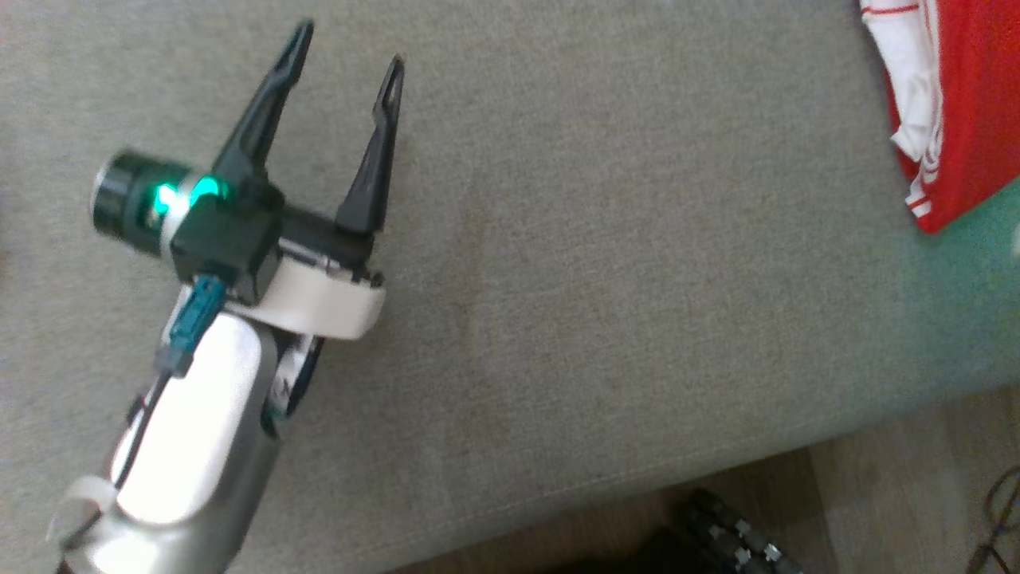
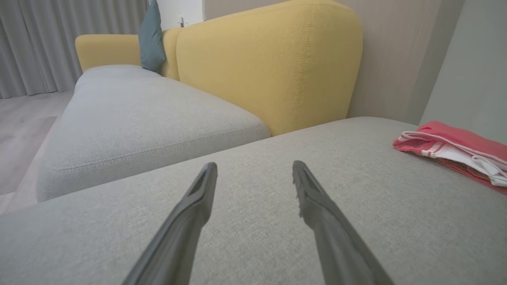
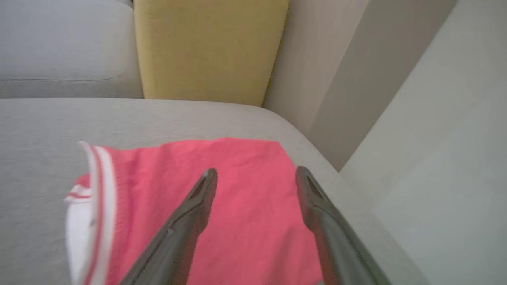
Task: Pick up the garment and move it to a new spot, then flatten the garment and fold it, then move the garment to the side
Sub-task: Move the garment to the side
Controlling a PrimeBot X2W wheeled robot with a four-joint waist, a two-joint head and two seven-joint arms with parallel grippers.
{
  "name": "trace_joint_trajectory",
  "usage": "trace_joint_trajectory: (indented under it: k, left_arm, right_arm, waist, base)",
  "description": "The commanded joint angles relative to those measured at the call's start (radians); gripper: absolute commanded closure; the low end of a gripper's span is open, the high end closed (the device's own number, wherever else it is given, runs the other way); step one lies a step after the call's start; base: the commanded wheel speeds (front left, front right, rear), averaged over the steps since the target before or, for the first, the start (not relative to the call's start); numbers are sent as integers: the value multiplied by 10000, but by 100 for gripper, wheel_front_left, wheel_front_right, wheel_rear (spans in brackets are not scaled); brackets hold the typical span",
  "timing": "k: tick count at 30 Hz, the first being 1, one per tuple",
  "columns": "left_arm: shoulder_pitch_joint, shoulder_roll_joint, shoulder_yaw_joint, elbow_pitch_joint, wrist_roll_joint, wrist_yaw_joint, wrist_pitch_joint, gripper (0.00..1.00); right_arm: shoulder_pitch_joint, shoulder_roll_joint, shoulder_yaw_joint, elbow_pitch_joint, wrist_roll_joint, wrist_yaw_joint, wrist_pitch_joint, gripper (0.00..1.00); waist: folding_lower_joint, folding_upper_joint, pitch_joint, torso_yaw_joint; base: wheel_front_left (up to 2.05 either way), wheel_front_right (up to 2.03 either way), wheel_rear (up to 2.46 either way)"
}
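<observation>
**Red garment laid at the far right of the grey seat, both claws wide**

The garment, red with white striped trim, is seen at the far right corner of the grey sofa seat, lying on the fabric in loose layers. In the left wrist view its white trim is bunched along the near edge, and the piece is found close to the pale wall on the right. In the head view part of it is cut off by the frame.

The right claw is held over the garment with its two dark fingers spread wide. Nothing is gripped between them, and red cloth is visible in the gap. Whether the fingertips touch the cloth cannot be told.

The left claw is seen at the left of the seat, well apart from the garment, above bare grey fabric. Its fingers are likewise spread wide and nothing is held. A green light is lit on its wrist.

Behind the seat a yellow backrest is seen, with a second grey cushion to its left and a teal pillow leaned at the far end. Wooden floor is visible at the near edge of the seat.
</observation>
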Motion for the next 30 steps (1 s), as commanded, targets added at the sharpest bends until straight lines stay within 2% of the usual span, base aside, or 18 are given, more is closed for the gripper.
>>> trace_joint_trajectory:
  k: [1, 6, 12, 17, 22, 30]
  left_arm:
    - [334, 66, 405, -230, -108, 143, -97, 0]
    - [1121, -6, 614, -21, -374, 457, -196, 0]
    - [1830, -190, 764, 131, -648, 711, -256, 0]
    - [2371, -265, 1032, 318, -904, 895, -279, 0]
    - [3023, -206, 1334, 473, -1104, 1078, -287, 0]
    - [3717, -201, 1356, 690, -1279, 1086, -290, 0]
  right_arm:
    - [595, 69, 309, -746, -37, 39, -208, 0]
    - [1933, 1006, 1212, -2341, 10, 39, -305, 0]
    - [3210, 1556, 2358, -3646, 307, 39, -82, 0]
    - [3838, 1720, 3034, -4105, 538, 39, 150, 0]
    - [4233, 1763, 3323, -4301, 571, 39, 379, 0]
    - [5135, 1788, 3302, -4464, 632, 39, 713, 0]
  waist:
    - [0, -1, -628, 256]
    - [0, -1, -1522, 634]
    - [0, -1, -2349, 1476]
    - [0, -1, -2967, 2204]
    - [0, -1, -3564, 2615]
    - [0, -1, -4536, 2745]
  base:
    - [0, 0, 0]
    - [0, 0, 0]
    - [0, 0, 0]
    - [0, 0, 0]
    - [0, 0, 0]
    - [0, 0, 0]
